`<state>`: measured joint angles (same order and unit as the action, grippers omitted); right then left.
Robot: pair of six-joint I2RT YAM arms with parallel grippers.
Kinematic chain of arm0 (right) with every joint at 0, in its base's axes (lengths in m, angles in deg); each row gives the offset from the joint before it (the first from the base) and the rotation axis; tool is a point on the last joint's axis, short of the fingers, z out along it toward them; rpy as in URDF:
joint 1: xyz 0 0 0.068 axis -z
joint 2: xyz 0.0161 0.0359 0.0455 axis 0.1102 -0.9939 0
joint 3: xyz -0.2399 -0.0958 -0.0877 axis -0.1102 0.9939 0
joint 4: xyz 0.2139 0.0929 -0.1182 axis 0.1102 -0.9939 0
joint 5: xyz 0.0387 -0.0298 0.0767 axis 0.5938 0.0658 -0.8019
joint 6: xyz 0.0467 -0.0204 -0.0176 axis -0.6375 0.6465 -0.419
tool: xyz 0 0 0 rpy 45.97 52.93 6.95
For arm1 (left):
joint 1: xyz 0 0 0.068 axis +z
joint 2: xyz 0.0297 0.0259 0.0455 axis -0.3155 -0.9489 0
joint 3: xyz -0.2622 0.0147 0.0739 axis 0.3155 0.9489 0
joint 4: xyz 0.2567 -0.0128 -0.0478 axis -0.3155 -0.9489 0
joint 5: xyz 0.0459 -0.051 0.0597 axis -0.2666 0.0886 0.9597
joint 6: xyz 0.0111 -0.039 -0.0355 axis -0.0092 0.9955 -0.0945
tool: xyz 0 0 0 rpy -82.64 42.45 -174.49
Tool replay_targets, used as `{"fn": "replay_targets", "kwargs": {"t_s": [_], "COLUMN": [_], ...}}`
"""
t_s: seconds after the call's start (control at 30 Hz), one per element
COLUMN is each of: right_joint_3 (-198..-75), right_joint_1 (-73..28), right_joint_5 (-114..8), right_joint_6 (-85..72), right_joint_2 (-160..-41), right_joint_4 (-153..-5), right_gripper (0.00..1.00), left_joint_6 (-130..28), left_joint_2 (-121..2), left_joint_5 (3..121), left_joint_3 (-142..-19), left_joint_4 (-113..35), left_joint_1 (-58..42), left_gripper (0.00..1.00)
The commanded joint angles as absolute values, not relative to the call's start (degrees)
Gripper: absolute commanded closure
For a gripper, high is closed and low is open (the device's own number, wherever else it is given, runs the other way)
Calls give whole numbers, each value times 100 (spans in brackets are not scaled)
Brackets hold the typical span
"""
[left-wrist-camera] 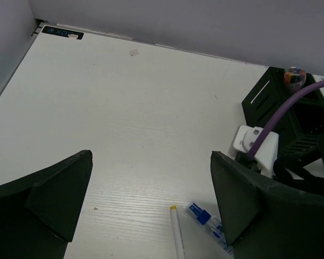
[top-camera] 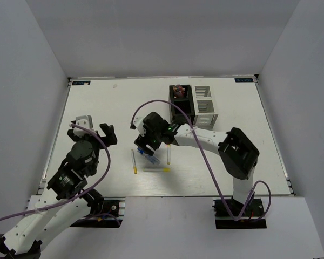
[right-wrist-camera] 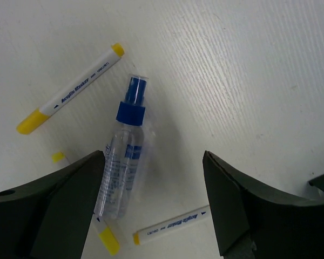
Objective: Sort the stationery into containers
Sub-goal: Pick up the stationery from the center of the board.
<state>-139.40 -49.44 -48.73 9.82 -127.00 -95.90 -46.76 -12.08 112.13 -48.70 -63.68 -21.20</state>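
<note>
Top: right gripper (top-camera: 146, 147) low over blue-capped bottle (top-camera: 147, 156) mid-worktop (top-camera: 108, 102); white pens (top-camera: 133, 161) crowd it. Behind: black organizer (top-camera: 181, 103), white organizer (top-camera: 204, 105). Left gripper (top-camera: 95, 128) off left.
Left wrist: left gripper released, nothing between jaws.
Right wrist: right gripper spread, blue-capped bottle flat between fingers (nearer one, contact unclear), ungrasped; three pens around.

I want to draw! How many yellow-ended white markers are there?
3 white yellow-ended markers: one beside the cap of the clear blue-capped bottle, one by its base, one mostly behind the right gripper's finger. More may be hidden.
</note>
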Motion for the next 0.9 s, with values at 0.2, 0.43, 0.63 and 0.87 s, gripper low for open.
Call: {"fn": "replay_targets", "kwargs": {"t_s": [0.2,0.43,0.63,0.87], "right_joint_3": [-14259,-14312,-14409,-14418], "right_joint_1": [-5203,-5388,-5397,-5292], "right_joint_5": [-4810,-4898,-4872,-4864], "right_joint_6": [959,1038,1056,1179], "right_joint_2": [-13084,-13533,-13770,-13473], "right_joint_4": [-9940,-10125,-10161,-10310], "right_gripper": [29,34,47,100], "left_joint_6": [-4664,-4788,-4788,-4955], "left_joint_2": [-1213,-1214,-1319,-1372], "left_joint_5": [11139,10849,10674,9936], "left_joint_3": [-4833,-4781,-4781,-4675], "left_joint_4": [-6394,-6341,-6288,-6069], "left_joint_1": [-2090,-2090,-2090,-2090], "left_gripper": [0,0,0,10]}}
